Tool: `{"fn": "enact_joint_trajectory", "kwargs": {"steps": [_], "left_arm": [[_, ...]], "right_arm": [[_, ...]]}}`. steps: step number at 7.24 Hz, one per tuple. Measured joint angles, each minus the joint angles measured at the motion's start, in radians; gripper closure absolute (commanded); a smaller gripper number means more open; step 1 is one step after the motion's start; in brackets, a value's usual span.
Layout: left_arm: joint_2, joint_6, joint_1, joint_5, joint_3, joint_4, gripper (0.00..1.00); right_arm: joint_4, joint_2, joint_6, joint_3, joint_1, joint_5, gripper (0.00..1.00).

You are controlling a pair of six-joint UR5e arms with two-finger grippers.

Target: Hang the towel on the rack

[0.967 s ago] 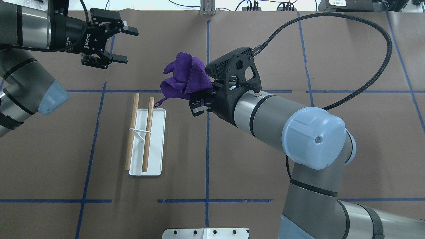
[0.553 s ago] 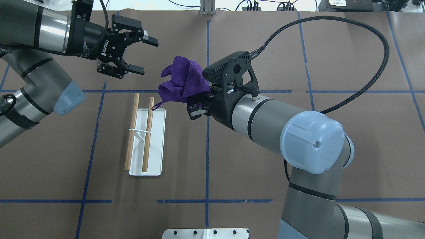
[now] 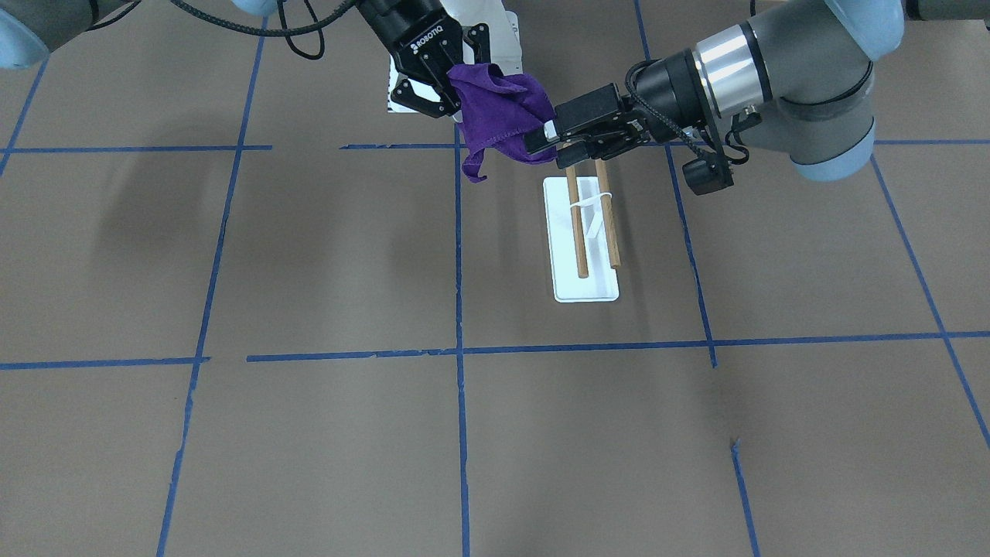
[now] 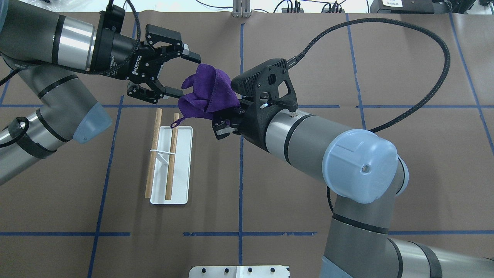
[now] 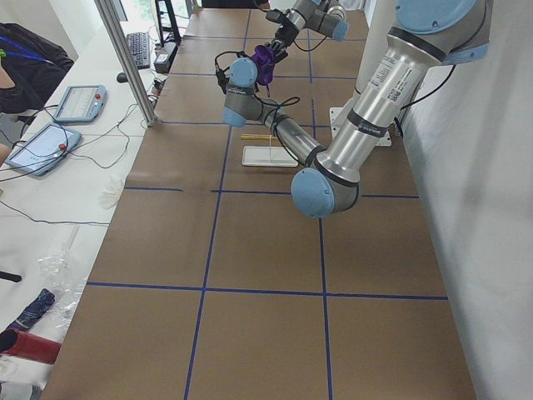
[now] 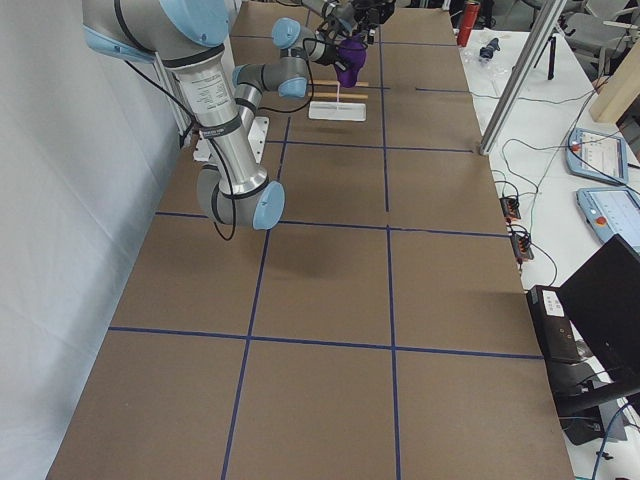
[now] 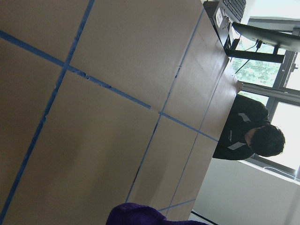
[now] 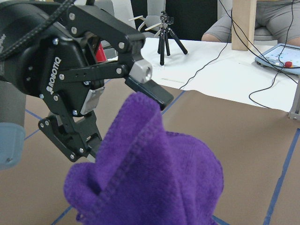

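Note:
The purple towel (image 4: 208, 92) hangs bunched in the air above the table, just beyond the far end of the rack. My right gripper (image 4: 225, 119) is shut on its right side. It also shows in the front view (image 3: 501, 114) and the right wrist view (image 8: 154, 183). Its small loop (image 4: 174, 123) dangles over the rack's far end. My left gripper (image 4: 184, 76) is open, with its jaws on either side of the towel's left edge. The rack (image 4: 172, 154) has two brown dowels over a white base plate (image 4: 182, 170) and is bare.
The robot's white pedestal plate (image 4: 239, 271) sits at the near table edge. Blue tape lines (image 4: 241, 185) cross the brown table cover. A thick black cable (image 4: 386, 27) arcs over the right arm. An operator (image 7: 255, 136) sits beyond the far table edge.
My left gripper has moved right, from well clear of the towel to around its left edge, staying open. My right gripper has carried the towel slightly left.

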Motion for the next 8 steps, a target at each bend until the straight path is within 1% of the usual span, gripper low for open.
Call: {"fn": "enact_joint_trajectory", "kwargs": {"steps": [1, 2, 3, 4, 5, 6, 8], "left_arm": [[-0.003, -0.005, 0.003, 0.000, -0.002, 0.000, 0.14], [-0.005, -0.008, 0.006, 0.000, -0.002, 0.000, 0.28], [-0.007, -0.011, 0.008, 0.000, -0.003, 0.000, 0.51], [-0.009, -0.012, 0.008, -0.001, -0.004, 0.001, 0.67], [-0.010, -0.012, 0.009, -0.002, -0.005, 0.001, 0.82], [-0.010, -0.010, 0.009, -0.004, -0.007, 0.001, 0.99], [-0.007, -0.007, 0.007, -0.008, -0.016, 0.000, 1.00]], "right_arm": [[0.000, 0.000, 0.001, 0.001, 0.000, 0.000, 1.00], [0.001, 0.001, 0.002, 0.001, -0.001, 0.000, 1.00], [0.001, 0.001, 0.002, 0.002, -0.001, -0.003, 1.00], [0.002, 0.001, 0.002, 0.002, -0.001, -0.006, 1.00], [0.002, 0.001, 0.002, 0.002, -0.001, -0.008, 1.00], [0.002, 0.001, 0.001, 0.002, -0.001, -0.009, 1.00], [0.002, 0.001, -0.003, 0.001, -0.002, -0.008, 1.00]]}}
